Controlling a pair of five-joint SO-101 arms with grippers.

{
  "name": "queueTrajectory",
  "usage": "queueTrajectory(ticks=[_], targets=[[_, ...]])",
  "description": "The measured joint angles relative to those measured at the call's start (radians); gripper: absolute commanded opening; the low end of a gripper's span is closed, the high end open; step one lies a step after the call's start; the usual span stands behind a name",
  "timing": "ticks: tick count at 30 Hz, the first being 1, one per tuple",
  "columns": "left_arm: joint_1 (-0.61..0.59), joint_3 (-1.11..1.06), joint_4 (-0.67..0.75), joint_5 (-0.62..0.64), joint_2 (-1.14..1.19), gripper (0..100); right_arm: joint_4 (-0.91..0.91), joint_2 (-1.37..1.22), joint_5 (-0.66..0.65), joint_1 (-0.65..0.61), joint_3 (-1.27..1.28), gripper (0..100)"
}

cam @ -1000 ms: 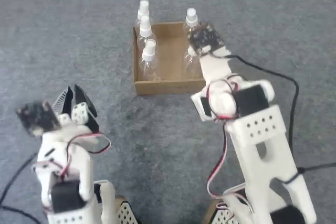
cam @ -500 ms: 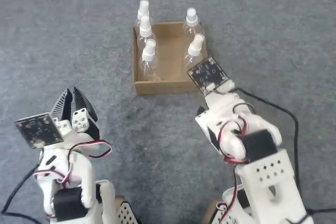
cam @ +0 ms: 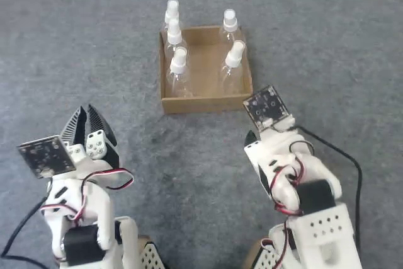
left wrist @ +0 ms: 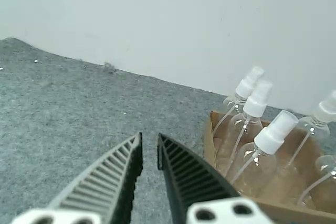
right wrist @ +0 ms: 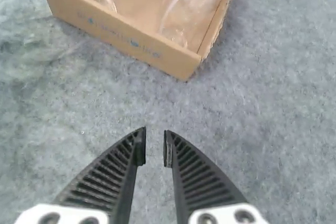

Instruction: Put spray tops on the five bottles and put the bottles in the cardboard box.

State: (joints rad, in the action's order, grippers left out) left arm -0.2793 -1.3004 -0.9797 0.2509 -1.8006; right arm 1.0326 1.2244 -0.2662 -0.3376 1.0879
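From up high, you see the cardboard box (cam: 204,104) in the far middle of the grey carpet (cam: 94,48). Five spray bottles (cam: 179,74) stand in it, three on the left and two on the right. Each one has a white top on. The left gripper (cam: 88,120) is near and left, well apart from the box. The right arm (cam: 296,181) is near and right, close to the box's near right corner.

The left wrist view shows you more. The pincer's fingers (left wrist: 113,182) are almost together, with a thin gap, and they hold nothing. The box is far and to the right, before a white wall (left wrist: 157,14).

In the right wrist view, the right gripper (right wrist: 155,142) is also almost together and holds nothing. It is above the carpet, just on the near side of the box.
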Motion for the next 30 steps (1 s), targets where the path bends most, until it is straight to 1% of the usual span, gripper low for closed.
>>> queueTrajectory(ticks=[6,10,15,20,30], targets=[[0.000,0.000,0.000,0.000,0.000,5,-0.061,0.155,0.002,0.002,0.138,1.3],[0.000,0.000,0.000,0.000,0.000,5,-0.069,0.261,0.002,0.003,0.215,1.3],[0.054,0.000,0.000,-0.002,0.000,5,-0.069,0.402,0.002,0.009,0.295,1.3],[0.071,0.000,0.000,-0.002,0.000,5,-0.069,0.563,0.002,0.008,0.391,1.3],[0.071,-0.025,0.000,-0.002,0.000,5,-0.066,0.582,0.002,0.008,0.425,1.3]])
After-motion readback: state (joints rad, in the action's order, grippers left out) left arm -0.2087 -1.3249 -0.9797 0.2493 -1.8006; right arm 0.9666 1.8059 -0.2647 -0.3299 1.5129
